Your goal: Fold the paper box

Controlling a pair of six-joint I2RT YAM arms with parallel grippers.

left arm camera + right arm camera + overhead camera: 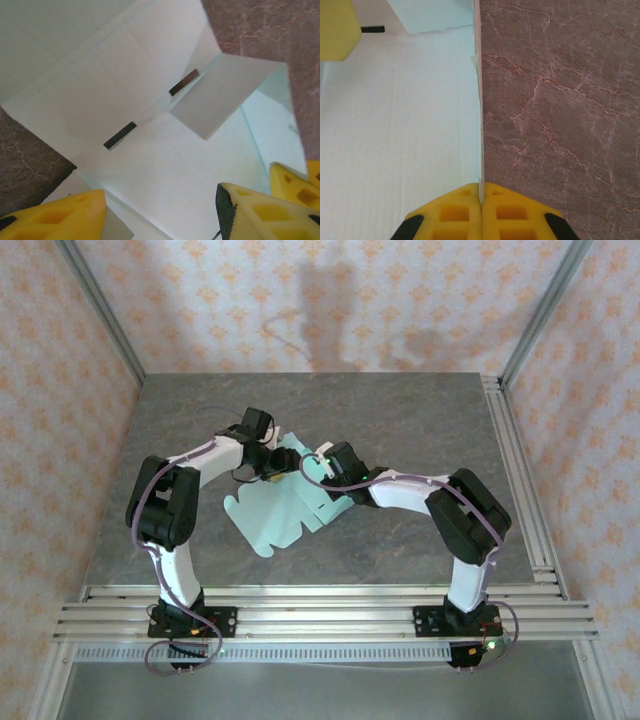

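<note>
Mint-green paper box (272,512) lies mostly flat on the grey table (420,430), between the two arms. The right gripper (481,192) pinches its thin edge. The left gripper (160,200) sits over the card, jaws apart.

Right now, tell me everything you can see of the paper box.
The paper box is a pale mint-green die-cut blank of thin card, not yet a box. It lies mostly flat on the grey table, with rounded tabs along its near edge. The left wrist view shows two dark slots and one flap folded up. The right tool is shut on its edge, pinching the card. The left tool hangs over it, jaws apart; contact unclear.
</note>
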